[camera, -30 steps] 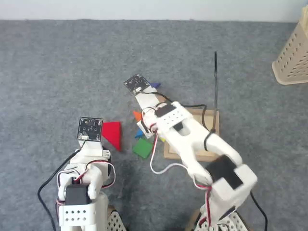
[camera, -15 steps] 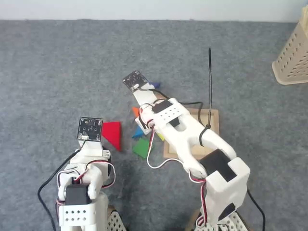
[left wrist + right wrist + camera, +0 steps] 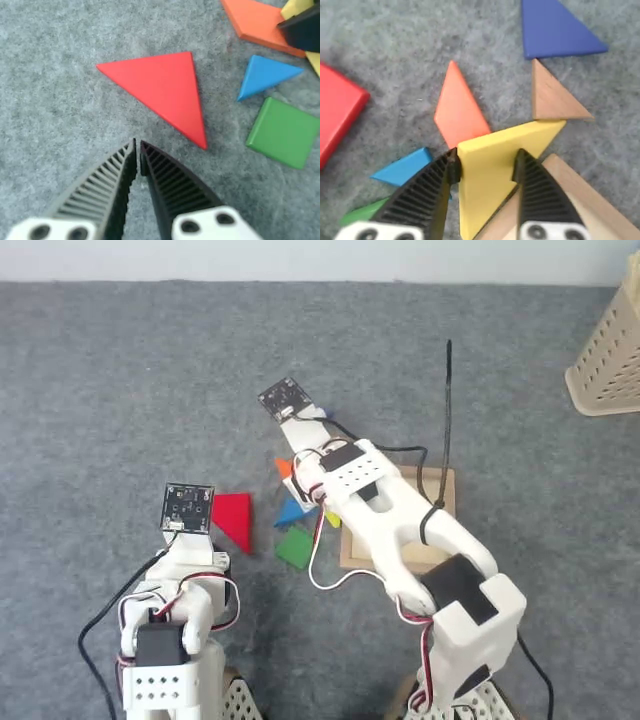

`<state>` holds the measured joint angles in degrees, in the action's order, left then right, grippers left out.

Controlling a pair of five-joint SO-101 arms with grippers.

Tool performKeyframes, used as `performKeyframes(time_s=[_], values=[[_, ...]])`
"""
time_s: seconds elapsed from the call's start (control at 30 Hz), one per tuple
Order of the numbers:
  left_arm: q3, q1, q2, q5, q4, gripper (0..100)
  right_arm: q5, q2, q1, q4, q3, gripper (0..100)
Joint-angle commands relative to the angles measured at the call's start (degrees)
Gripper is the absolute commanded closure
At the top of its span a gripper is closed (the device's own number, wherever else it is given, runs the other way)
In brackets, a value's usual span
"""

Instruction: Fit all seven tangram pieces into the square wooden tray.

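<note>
Your right gripper (image 3: 485, 162) is clamped on the flat yellow wooden triangle (image 3: 495, 160), with one jaw on each of two opposite edges. The piece sits between the jaws from their tips back, and its pointed corner sticks out past them to the right. The part of it nearest the wrist overlaps the left corner of the square wooden tray (image 3: 432, 480). You cannot tell from these views whether it rests on the rim or hangs above it.

Just beyond the right jaw tips lies the orange parallelogram (image 3: 460, 107), with one corner meeting the yellow piece. The plain brown wooden triangle (image 3: 550, 97) lies to its right, just beside the yellow piece's point. The dark blue triangle (image 3: 555, 32) lies farther off on the grey carpet (image 3: 120, 390).

Your left gripper (image 3: 137, 145) is pinched closed with nothing in it, the two ribbed jaws meeting at their tips. It points at the large red triangle (image 3: 160, 92), which lies flat on the carpet just ahead of the tips, near but not touching. To the right of the red piece are the small light blue triangle (image 3: 265, 75) and, nearer, the green square (image 3: 280, 132), both loose on the carpet left of the tray.
</note>
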<state>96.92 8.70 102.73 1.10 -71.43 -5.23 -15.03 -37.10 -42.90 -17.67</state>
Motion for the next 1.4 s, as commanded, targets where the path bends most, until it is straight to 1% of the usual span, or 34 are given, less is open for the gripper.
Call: performKeyframes(time_s=[0.0,0.2,0.4,0.63,0.7,0.73,0.93,1.03,1.13,1.37], values=[[-0.3,0.2,0.4,-0.4,-0.2,99,-0.4,4.2,0.9,-0.9,0.4,94.1],[-0.3,0.2,0.4,-0.4,-0.2,99,-0.2,8.7,5.9,-2.1,-0.3,96.9],[-0.3,0.2,0.4,-0.4,-0.2,99,-0.4,8.9,10.0,-2.0,-0.4,98.1],[-0.3,0.2,0.4,-0.4,-0.2,99,-0.5,4.4,10.4,-1.5,0.2,96.5],[-0.3,0.2,0.4,-0.4,-0.2,99,-0.5,4.2,10.5,-1.6,0.4,98.3],[-0.3,0.2,0.4,-0.4,-0.2,99,-0.5,4.4,10.7,-2.0,0.8,99.7],[-0.3,0.2,0.4,-0.4,-0.2,99,-1.3,11.5,10.9,-2.2,-1.3,99.3],[-0.3,0.2,0.4,-0.4,-0.2,99,-6.9,18.4,10.9,-5.3,-3.2,99.3],[-0.3,0.2,0.4,-0.4,-0.2,99,-12.8,26.7,10.9,-12.0,-3.3,99.3],[-0.3,0.2,0.4,-0.4,-0.2,99,-27.9,43.6,14.2,-25.2,-3.1,99.3]])
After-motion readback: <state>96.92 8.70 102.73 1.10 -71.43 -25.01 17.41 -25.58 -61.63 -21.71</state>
